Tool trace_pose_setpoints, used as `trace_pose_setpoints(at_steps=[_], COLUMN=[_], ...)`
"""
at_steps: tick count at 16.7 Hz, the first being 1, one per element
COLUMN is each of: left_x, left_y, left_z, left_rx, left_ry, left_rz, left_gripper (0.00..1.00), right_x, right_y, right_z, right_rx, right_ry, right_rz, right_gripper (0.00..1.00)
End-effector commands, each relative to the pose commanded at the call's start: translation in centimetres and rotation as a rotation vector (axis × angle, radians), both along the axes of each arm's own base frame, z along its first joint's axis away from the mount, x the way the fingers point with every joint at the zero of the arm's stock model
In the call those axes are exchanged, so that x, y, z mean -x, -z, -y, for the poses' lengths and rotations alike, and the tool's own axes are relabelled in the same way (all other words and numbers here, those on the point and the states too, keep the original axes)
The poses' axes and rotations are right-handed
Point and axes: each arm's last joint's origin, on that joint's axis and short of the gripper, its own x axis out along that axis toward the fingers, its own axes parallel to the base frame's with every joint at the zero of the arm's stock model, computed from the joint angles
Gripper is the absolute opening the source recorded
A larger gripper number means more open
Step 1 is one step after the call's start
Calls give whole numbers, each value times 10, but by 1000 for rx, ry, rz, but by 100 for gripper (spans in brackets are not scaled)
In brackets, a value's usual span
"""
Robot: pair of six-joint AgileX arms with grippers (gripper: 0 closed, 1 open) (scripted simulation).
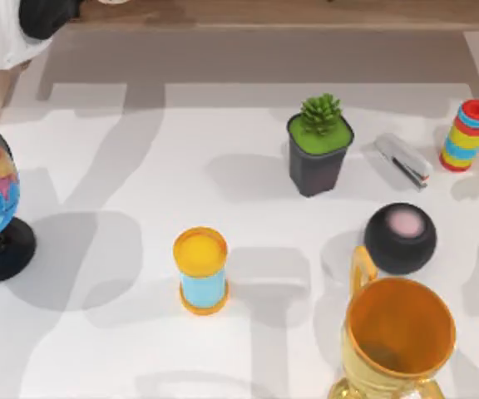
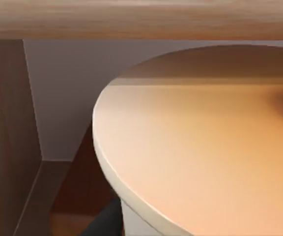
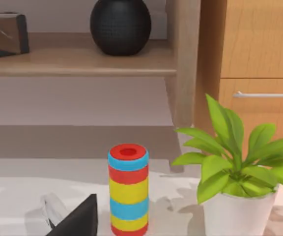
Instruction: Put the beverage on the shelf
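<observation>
Left wrist view: the beverage (image 2: 200,147) under the shelf (image 2: 131,19); jaw state unclear.

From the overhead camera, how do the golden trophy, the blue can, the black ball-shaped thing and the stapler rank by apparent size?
Largest to smallest:
1. golden trophy, cut off by the picture edge and likely nearer the camera
2. blue can and black ball, too close to rank
3. stapler

- A white table (image 1: 248,349) lies under soft overlapping shadows.
- A wooden cabinet (image 3: 259,44) with a metal handle (image 3: 267,94) stands behind.
</observation>
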Motion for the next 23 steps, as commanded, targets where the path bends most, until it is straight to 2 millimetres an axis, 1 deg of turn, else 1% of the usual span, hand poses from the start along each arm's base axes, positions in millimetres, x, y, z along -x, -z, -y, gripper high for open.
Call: trace_pose_setpoints(at_steps=[7,8,9,10,13,15,16,20,22,23], left_x=[1,2,3,7,25,35,38,43,42,39], left_y=[-3,2,9,14,11,11,12,13,14,15], left_z=[2,5,12,23,64,85,91,102,103,100], left_rx=[-1,1,6,15,47,50,49,66,59,52], left_ry=[5,14,32,62,183,248,268,318,330,323], left_rz=[4,-14,-38,-56,-60,-62,-68,-69,-68,-66], left_gripper=[0,0,0,0,0,0,0,0,0,0], right_x=[0,0,0,0,0,0,0,0,0,0], right_y=[0,0,0,0,0,0,0,0,0,0], right_z=[0,0,0,0,0,0,0,0,0,0], right_rx=[0,0,0,0,0,0,0,0,0,0], right_ry=[0,0,0,0,0,0,0,0,0,0], right_rz=[0,0,0,0,0,0,0,0,0,0], right_gripper=[100,100,100,100,100,100,100,100,100,100])
